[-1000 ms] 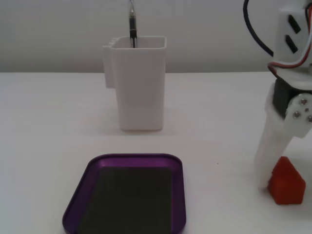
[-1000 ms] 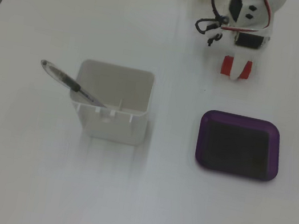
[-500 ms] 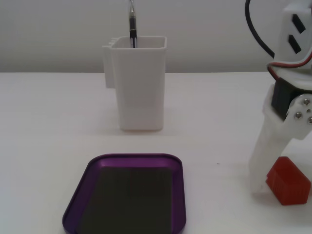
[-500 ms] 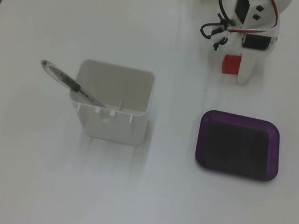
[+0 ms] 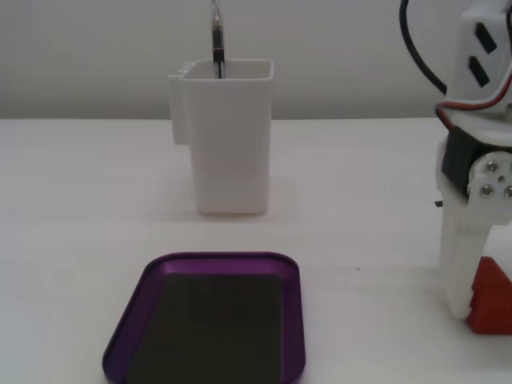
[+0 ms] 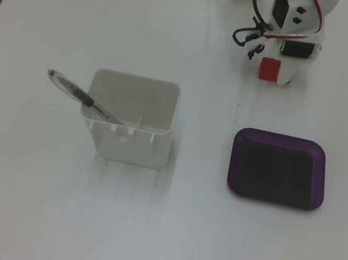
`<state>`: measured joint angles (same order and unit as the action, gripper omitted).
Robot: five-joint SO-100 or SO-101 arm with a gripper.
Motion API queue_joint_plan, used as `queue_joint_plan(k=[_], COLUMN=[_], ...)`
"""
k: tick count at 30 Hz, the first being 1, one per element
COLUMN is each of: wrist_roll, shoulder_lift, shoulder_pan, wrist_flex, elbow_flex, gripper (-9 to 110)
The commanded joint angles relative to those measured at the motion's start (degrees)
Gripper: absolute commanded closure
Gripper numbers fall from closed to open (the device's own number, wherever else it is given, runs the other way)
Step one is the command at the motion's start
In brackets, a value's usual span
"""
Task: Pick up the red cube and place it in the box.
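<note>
The red cube (image 5: 490, 302) sits low at the right edge of a fixed view, pressed against a white finger (image 5: 458, 264) of my gripper (image 5: 477, 298). In the fixed view from above, the cube (image 6: 270, 68) lies beside the gripper (image 6: 278, 73), just under the wrist. Only one finger shows, so I cannot tell how the jaws stand. The purple box (image 5: 293, 320) with its dark floor lies flat and empty in the front middle. From above the box (image 6: 319, 176) is below the cube and slightly right.
A tall white container (image 5: 230, 144) holding a pen (image 5: 216, 40) stands behind the box. From above the container (image 6: 131, 122) is left of the box. Black and red cables (image 6: 247, 38) hang by the wrist.
</note>
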<state>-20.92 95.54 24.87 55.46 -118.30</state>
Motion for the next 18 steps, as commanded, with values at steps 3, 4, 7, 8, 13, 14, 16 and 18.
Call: queue_joint_plan(k=[3,4,7,8,13,14,16,18], wrist_roll=[1.4,2.0,2.7,3.6,9.4,10.5,12.7,14.5], shoulder_lift=[-0.4,0.9,5.1,6.6,12.1,12.7,13.2,13.2], shoulder_pan=[-0.7,-0.7,-0.7,-0.7,-0.8,-0.8,-0.8,-0.9], wrist_flex=[4.7,6.8,11.3,12.4,12.3,12.2,11.1,7.2], elbow_flex=[3.3,5.9,12.2,14.5,21.2,21.6,22.1,22.0], gripper=[102,102,102,102,102,102,102,102])
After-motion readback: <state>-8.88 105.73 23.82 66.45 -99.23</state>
